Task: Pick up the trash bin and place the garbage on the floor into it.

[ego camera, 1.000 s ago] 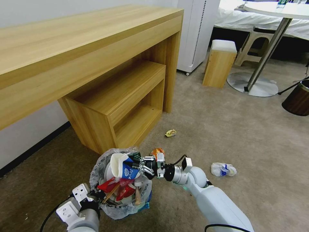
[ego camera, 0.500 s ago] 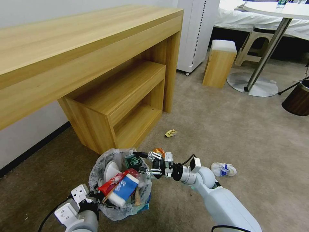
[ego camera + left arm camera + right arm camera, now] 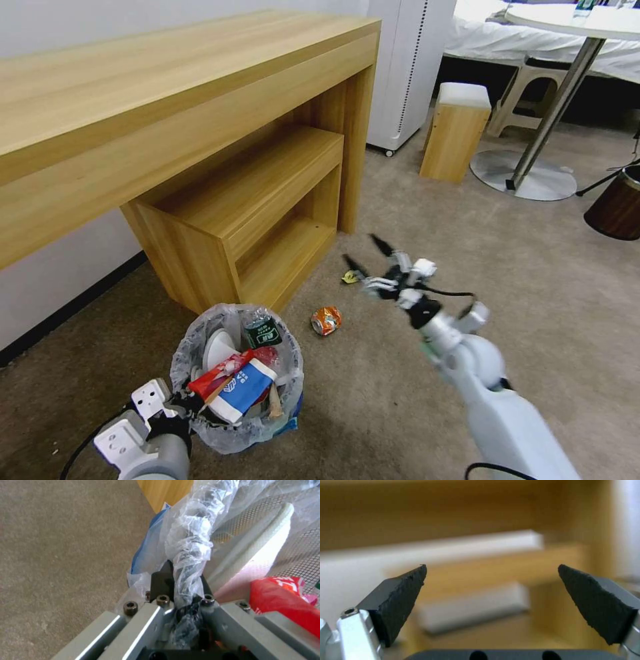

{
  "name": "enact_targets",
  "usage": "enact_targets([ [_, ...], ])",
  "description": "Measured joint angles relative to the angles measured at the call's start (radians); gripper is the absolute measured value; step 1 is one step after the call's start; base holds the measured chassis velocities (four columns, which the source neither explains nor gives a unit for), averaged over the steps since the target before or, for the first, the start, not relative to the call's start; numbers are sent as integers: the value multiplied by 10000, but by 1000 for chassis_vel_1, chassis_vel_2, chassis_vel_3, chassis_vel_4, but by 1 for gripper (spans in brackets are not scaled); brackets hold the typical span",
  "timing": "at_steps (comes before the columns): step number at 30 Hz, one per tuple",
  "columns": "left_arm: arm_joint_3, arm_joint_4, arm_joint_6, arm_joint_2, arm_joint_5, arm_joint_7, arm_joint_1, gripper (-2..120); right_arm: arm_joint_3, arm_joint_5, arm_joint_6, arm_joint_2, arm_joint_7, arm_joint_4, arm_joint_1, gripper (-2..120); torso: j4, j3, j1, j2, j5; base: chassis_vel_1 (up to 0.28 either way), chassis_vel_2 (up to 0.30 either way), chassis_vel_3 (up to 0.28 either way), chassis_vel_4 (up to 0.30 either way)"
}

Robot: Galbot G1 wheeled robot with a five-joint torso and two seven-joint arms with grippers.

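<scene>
Blue round plastic-lined trash bin: left gripper fingers clenched on its rim. Right gripper fingers released, spread above the crushed orange can on beige carpet.

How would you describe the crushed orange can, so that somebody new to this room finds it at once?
Start at the long wooden desk with its low shelf unit. On the beige carpet before that unit stands a bag-lined trash bin; the crushed can lies just beyond its rim. It is orange and shiny, unlike the smaller yellow wrapper farther off.
</scene>
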Motion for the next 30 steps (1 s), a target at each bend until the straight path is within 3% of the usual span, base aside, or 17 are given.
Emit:
enact_targets([
  [3, -59, -42, 32, 42, -43, -32, 4, 1, 743, -556, -278, -445, 1013, -19, -924, 100, -5, 0, 0, 0, 2, 0, 0, 0, 0],
  [8, -170, -89, 32, 60, -109, -33, -38, 1, 1158, -592, 250, -426, 914, -10, -1507, 100, -2, 0, 0, 0, 4, 0, 0, 0, 0],
  [11, -337, -125, 116, 179, -390, -81, -143, 1, 1344, -475, 1240, -334, 993, 11, -1789, 100, 1, -1, 0, 0, 2, 0, 0, 0, 0],
  [14, -409, -156, 121, 206, -493, -97, -149, 1, 1490, -478, 1625, -379, 1250, 93, -1994, 100, 1, -1, 0, 0, 2, 0, 0, 0, 0],
  [30, -785, -337, 95, 195, -802, -97, -201, 1, 1955, -798, 1962, -588, 1612, 360, -2222, 100, 0, 0, 0, 0, 0, 0, 0, 0, 0],
])
